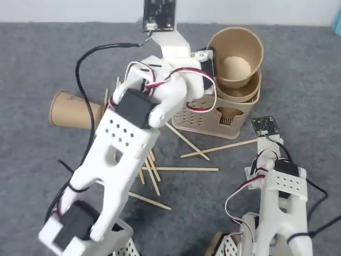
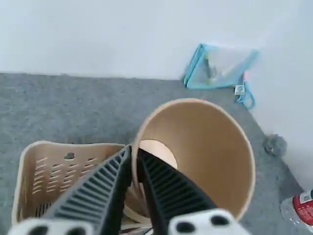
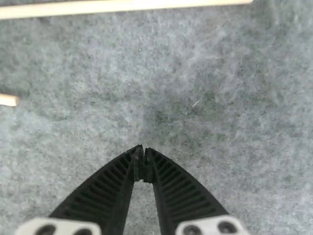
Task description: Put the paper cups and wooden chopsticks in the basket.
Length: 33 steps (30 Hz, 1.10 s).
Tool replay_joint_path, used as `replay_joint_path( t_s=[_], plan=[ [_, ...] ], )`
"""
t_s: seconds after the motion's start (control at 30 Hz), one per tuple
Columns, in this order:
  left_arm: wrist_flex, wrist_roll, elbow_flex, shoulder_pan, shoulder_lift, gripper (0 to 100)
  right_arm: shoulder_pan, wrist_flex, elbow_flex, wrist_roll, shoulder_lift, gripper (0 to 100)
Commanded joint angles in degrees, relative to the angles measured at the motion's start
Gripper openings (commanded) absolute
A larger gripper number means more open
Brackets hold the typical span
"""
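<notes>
Left wrist view: we see our left gripper pinched narrow on the rim of a cup, which is held over the stack at one end of the basket. Our right gripper is closed on nothing, over carpet near a chopstick. A second cup lies on its side beside the basket.

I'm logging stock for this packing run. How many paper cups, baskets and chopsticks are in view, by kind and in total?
Paper cups: 5, one on its side on the table, three rims nested in the basket, one in the left gripper.
Basket: 1.
Wooden chopsticks: at least 6, the arm may cover more.
Total: at least 12.
</notes>
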Motion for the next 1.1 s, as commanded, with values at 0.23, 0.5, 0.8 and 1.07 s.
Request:
replay_joint_path(
  t_s=[0.23, 0.5, 0.8, 1.07],
  plan=[
    [-0.3, -0.4, -1.4, -0.3, 3.4, 2, -0.7, -0.9, -0.3, 0.7, -1.7, 0.8],
    [3.4, -6.8, -1.5, -0.4, 4.2, 19, -0.7, -0.9, -0.3, 0.7, -1.7, 0.8],
    [8.7, -6.9, -5.7, -0.5, 4.0, 21, -0.7, -0.9, -0.3, 0.7, -1.7, 0.8],
    [26.0, -7.0, -21.7, -0.6, 4.0, 21, -0.7, -1.0, -0.3, 0.7, -1.7, 0.8]
  ],
)
